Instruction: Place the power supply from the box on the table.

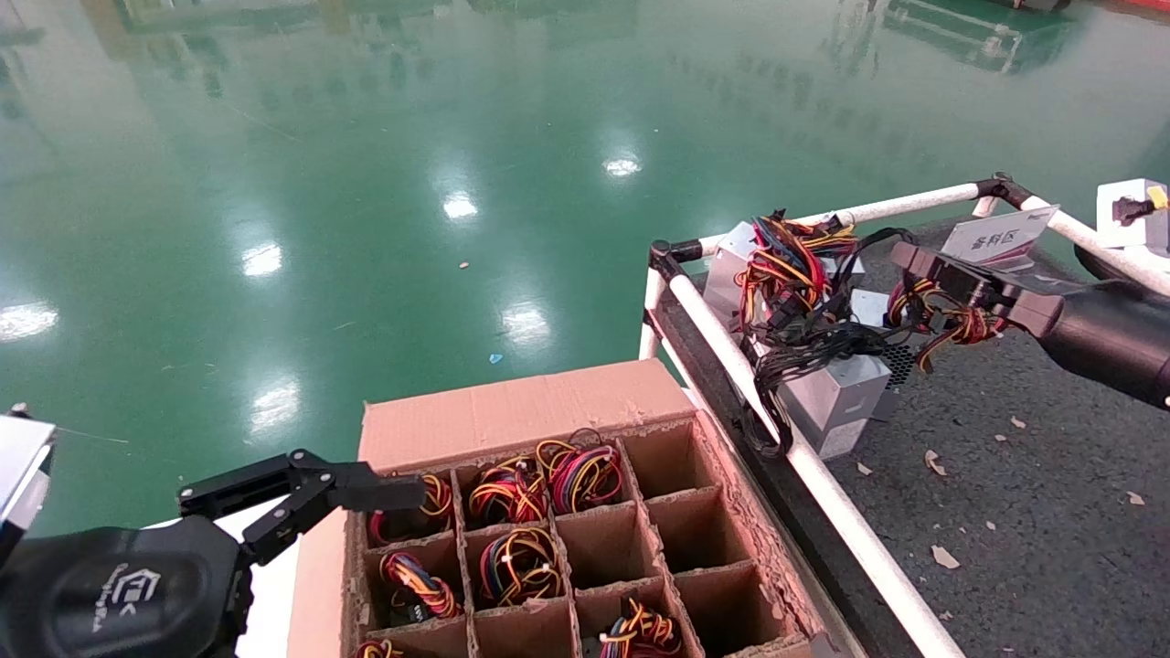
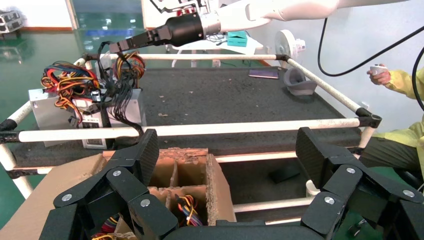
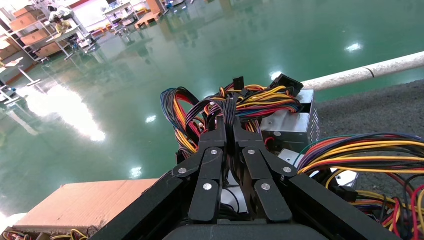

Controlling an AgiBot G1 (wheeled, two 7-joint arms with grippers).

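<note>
The power supply (image 1: 836, 395), a silver-grey unit with black cables (image 1: 804, 345), sits at the table's (image 1: 1051, 475) far-left corner just inside the white rail. My right gripper (image 1: 900, 251) is above it and shut on its dark cable bundle (image 3: 230, 106); the left wrist view shows the same grip (image 2: 115, 47). The brown cardboard box (image 1: 512, 411) with divider cells stands below the table's left side. My left gripper (image 1: 306, 484) hovers open at the box's far-left corner, its fingers (image 2: 145, 155) wide apart with nothing between them.
Other silver units with red, yellow and orange wires (image 1: 786, 256) crowd the table's far-left corner. Coloured wire bundles (image 1: 521, 557) fill several box cells. A white pipe rail (image 1: 823, 475) edges the table. A white sign (image 1: 1001, 233) stands at the back. A person in yellow (image 2: 400, 85) is beyond the table.
</note>
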